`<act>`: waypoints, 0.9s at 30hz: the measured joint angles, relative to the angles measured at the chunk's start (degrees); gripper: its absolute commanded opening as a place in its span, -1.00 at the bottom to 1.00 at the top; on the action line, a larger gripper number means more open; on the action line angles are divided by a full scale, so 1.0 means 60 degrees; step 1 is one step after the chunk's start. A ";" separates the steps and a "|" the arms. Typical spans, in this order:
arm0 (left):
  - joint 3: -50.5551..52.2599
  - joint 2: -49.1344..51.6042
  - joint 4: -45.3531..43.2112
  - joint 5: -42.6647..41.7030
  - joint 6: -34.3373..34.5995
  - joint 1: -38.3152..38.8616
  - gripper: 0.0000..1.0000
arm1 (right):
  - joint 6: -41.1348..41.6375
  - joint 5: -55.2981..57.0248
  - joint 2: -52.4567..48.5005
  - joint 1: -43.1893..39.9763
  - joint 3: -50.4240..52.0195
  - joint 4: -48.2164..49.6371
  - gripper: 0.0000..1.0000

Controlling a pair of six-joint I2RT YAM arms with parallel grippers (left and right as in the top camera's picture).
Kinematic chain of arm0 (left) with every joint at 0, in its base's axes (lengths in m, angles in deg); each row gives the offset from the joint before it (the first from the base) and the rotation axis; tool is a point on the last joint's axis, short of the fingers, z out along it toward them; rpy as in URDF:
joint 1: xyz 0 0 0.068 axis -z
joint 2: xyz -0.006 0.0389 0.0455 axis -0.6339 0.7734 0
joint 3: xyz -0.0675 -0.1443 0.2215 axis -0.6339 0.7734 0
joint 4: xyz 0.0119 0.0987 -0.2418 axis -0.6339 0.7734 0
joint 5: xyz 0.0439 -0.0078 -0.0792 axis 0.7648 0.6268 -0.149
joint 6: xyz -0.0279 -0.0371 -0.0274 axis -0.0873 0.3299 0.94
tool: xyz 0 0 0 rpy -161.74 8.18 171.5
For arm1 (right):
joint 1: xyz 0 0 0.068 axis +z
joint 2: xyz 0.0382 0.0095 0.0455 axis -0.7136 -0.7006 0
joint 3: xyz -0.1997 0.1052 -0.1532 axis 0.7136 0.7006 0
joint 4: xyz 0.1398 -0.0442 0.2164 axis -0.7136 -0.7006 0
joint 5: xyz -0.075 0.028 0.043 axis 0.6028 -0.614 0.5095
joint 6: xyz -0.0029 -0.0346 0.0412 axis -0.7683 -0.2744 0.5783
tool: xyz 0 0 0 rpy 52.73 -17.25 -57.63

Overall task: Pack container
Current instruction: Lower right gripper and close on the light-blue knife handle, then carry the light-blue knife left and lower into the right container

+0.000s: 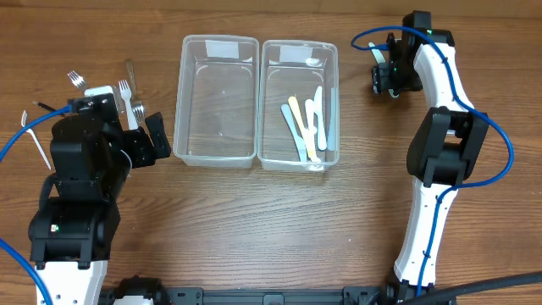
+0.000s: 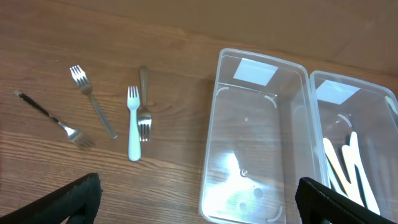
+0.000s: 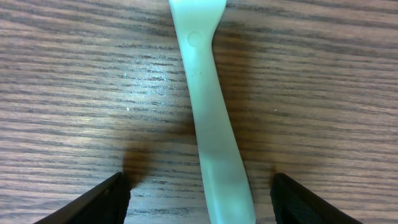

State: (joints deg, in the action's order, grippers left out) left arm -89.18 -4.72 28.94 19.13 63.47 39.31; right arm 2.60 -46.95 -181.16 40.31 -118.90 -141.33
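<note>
Two clear containers stand side by side; the left one (image 1: 216, 102) (image 2: 249, 137) is empty, and the right one (image 1: 298, 106) (image 2: 367, 124) holds several pastel plastic utensils (image 1: 306, 125). A pale green utensil handle (image 3: 214, 124) lies flat on the wood at the far right (image 1: 376, 57). My right gripper (image 3: 199, 205) (image 1: 383, 76) is low over it, open, with one finger on each side and a gap to both. My left gripper (image 2: 199, 208) (image 1: 146, 135) hangs wide open and holds nothing, by the empty container's near left corner.
Loose forks lie left of the containers: a white plastic fork (image 2: 133, 124) (image 1: 125, 97), two plain metal forks (image 2: 93, 102) (image 2: 144, 102), and a dark-handled fork (image 2: 53, 118). Blue cables (image 1: 500, 144) loop beside the right arm.
</note>
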 measured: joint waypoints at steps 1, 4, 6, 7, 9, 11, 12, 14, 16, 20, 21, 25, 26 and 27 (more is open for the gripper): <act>0.0000 0.0000 0.0000 0.0000 0.0000 0.0000 1.00 | -0.0022 0.0000 0.0000 0.0000 0.0000 0.0000 0.37; 0.0000 0.0000 0.0000 0.0000 0.0000 0.0000 1.00 | -0.0040 0.0000 0.0004 0.0000 0.0000 0.0000 0.20; 0.0000 0.0000 0.0000 0.0000 0.0000 0.0000 1.00 | -0.0055 0.0000 0.0000 0.0000 0.0000 -0.0022 0.15; 0.0000 0.0000 0.0000 -0.0004 0.0000 0.0000 1.00 | -0.0062 -0.0004 0.0000 0.0000 0.0000 -0.0040 0.11; 0.0000 0.0000 0.0000 -0.0004 0.0000 0.0000 1.00 | -0.0084 -0.0007 0.0000 0.0000 0.0000 -0.0066 0.07; 0.0000 0.0000 0.0000 -0.0018 0.0000 0.0000 1.00 | -0.0084 -0.0004 0.0000 0.0000 0.0004 -0.0069 0.00; 0.0000 0.0000 0.0000 -0.0047 0.0000 0.0000 1.00 | -0.0076 -0.0004 0.0000 0.0000 0.0007 -0.0073 -0.06; 0.0000 0.0000 0.0000 -0.0095 0.0000 0.0000 1.00 | -0.0073 -0.0007 0.0000 0.0000 0.0011 -0.0073 -0.10; 0.0000 0.0000 0.0004 -0.0135 0.0000 0.0000 1.00 | -0.0095 -0.0004 0.0000 0.0000 0.0018 -0.0076 -0.16; 0.0000 0.0000 0.0000 -0.0182 0.0000 0.0000 1.00 | -0.0084 -0.0004 0.0000 0.0000 0.0018 -0.0069 -0.30; 0.0000 0.0000 0.0000 -0.0189 0.0000 0.0000 1.00 | -0.0080 0.0000 0.0000 0.0000 0.0018 -0.0073 -0.44; 0.0000 0.0000 0.0000 -0.0215 0.0000 0.0000 1.00 | -0.0058 -0.0004 0.0000 0.0000 0.0018 -0.0073 -0.68; 0.0000 0.0000 0.0000 -0.0215 0.0000 0.0000 1.00 | -0.0080 -0.0004 0.0000 -0.0004 0.0018 -0.0069 -0.68; 0.0000 0.0000 0.0000 -0.0215 0.0000 0.0000 1.00 | -0.0084 -0.0004 0.0000 -0.0004 0.0018 -0.0066 -0.69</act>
State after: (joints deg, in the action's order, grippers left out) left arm -89.18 -4.72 28.94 17.84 63.47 39.31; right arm 2.09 -46.97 -181.16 40.29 -118.79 -141.73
